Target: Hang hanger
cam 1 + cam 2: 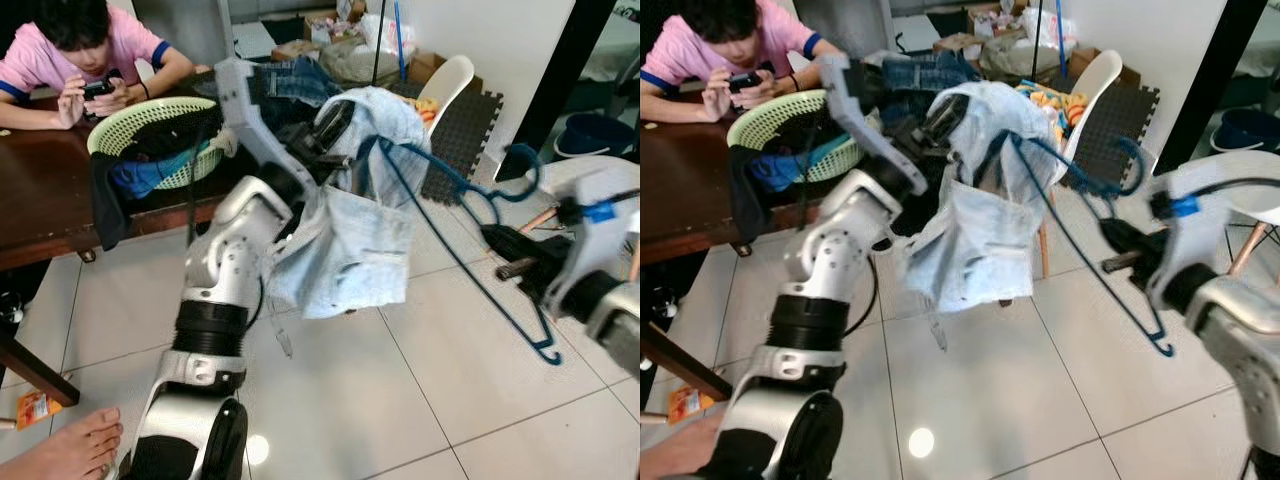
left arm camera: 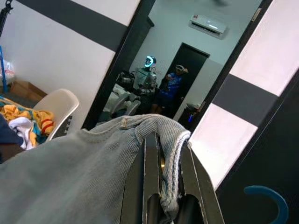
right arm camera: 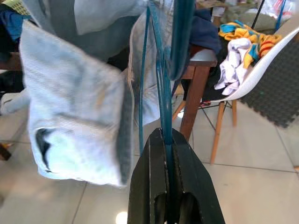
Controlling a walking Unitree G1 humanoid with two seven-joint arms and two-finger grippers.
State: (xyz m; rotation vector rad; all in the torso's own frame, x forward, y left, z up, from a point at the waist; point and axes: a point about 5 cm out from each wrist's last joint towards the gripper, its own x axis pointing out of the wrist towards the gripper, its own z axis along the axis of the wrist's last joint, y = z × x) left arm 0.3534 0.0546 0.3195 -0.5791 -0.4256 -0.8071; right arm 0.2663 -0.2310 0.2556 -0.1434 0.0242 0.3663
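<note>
Two arms meet over the tiled floor beside the dark wooden bench (image 1: 40, 215). Pale denim shorts (image 1: 345, 250) hang from the left hand (image 2: 163, 196), whose fingers are pinched shut on the waistband. The blue hanger (image 1: 470, 260) runs slantwise from inside the shorts down toward the right hand (image 3: 166, 186), closed tight on its thin wire; its hook (image 1: 520, 165) curls near that arm. On the bench, a green laundry basket (image 1: 150, 115) holds dark and blue clothes. The white chair (image 1: 450, 80) carries a bright heap.
</note>
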